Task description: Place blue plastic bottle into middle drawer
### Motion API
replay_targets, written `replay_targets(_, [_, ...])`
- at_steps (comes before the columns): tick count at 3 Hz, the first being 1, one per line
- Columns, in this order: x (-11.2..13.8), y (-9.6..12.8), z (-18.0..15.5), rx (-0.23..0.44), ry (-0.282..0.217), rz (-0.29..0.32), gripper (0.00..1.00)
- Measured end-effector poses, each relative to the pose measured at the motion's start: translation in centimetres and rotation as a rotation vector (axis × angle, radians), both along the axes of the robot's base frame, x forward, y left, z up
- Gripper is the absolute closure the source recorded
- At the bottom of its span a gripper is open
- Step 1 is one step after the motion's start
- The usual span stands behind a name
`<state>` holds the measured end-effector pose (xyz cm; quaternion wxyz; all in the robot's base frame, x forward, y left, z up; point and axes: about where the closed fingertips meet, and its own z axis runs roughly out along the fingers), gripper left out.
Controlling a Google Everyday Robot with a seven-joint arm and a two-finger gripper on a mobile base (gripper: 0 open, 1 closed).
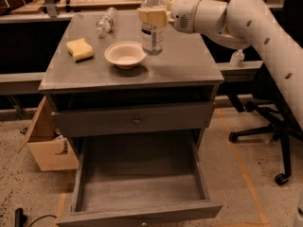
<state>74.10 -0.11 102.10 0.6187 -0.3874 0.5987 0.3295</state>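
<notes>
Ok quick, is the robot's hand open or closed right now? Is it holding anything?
Gripper: closed on the blue plastic bottle, holding it upright over the cabinet top, beside the white bowl.

Obstructions and cropped items
Top centre: gripper (152,17) clasps blue plastic bottle (152,38), hiding a band of its body; cap cut by top edge; label print illegible. Bottom: middle drawer (142,186) front cropped.

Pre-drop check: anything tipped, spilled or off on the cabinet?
Only the small bottle, lying on its side at the back left of the cabinet top. No spill visible. The gripper grips the labelled bottle upright beside the bowl.
</notes>
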Motion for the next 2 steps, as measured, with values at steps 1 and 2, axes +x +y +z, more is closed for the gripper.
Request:
replay_targets(1, [-3.16,-1.16,-1.47,0.023,0.074,0.013,1.0])
replay_targets(2, [-3.16,-1.15,-1.47,0.023,0.074,0.013,1.0])
